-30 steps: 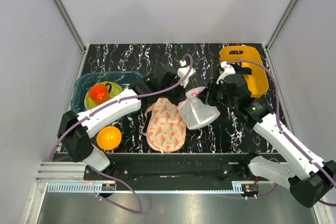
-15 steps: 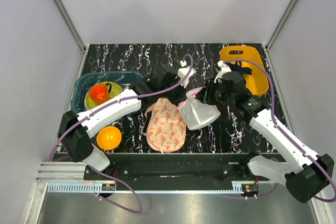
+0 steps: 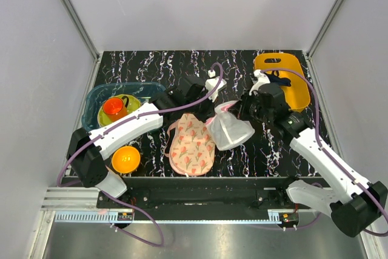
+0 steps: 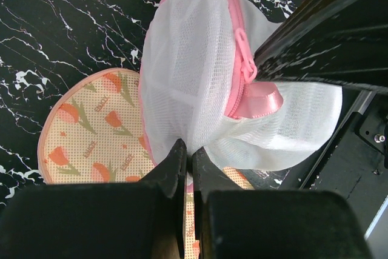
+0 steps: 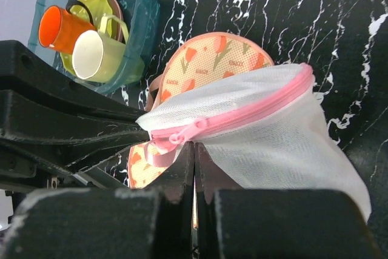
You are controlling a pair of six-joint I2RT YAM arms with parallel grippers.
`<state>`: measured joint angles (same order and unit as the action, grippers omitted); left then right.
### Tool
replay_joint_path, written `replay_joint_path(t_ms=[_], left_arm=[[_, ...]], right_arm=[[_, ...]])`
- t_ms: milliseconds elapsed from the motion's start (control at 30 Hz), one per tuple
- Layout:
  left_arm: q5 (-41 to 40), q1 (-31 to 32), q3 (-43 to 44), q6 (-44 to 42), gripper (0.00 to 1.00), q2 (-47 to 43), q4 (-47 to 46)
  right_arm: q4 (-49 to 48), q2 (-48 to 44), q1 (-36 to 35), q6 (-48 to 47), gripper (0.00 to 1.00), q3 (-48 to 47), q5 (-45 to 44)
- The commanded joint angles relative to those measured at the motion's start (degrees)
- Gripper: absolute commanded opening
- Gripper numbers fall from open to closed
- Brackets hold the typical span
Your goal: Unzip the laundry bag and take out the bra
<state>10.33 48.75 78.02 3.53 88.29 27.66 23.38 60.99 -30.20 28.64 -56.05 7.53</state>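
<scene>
Carefully, with the right end effector (image 5: 194, 157) pressed together on the laundry bag (image 5: 273, 131) just beneath its zipper slider (image 5: 176, 138) and the left end effector (image 4: 187, 157) pinching the mesh opposite, draw the slider along the pink trim, away from the left's grip; no bra shows.

We find only small brown words, printed again and again among the tulips on the floral pad (image 4: 91, 131), and they are too small and blurred to read.

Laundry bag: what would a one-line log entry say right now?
bag: zip closed; left jaws: shut on mesh; right jaws: shut at zip pull
</scene>
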Motion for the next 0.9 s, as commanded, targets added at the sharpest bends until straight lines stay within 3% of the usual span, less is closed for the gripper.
replay_joint_path(t_ms=[0,333,433,467,867], left_arm=[[1.1,0.4,2.1,0.4,0.00,-0.5,-3.2],[0.8,0.5,2.0,0.6,0.00,-0.7,-3.2],[0.9,0.5,2.0,0.6,0.00,-0.6,-3.1],[0.9,0.5,2.0,0.6,0.00,-0.7,-3.1],[1.0,0.6,2.3,0.7,0.00,-0.4,-2.9]], right_arm=[[-1.1,-3.4,0.2,-1.0,0.00,0.5,-4.7],[-0.1,-3.3,0.4,-1.3,0.02,0.4,-3.8],[0.3,-1.8,0.3,-2.9,0.32,-0.5,-0.2],[0.5,-1.5,0.3,-3.2,0.34,-0.7,0.8],[-0.8,2.2,0.3,-4.7,0.35,-3.6,2.6]])
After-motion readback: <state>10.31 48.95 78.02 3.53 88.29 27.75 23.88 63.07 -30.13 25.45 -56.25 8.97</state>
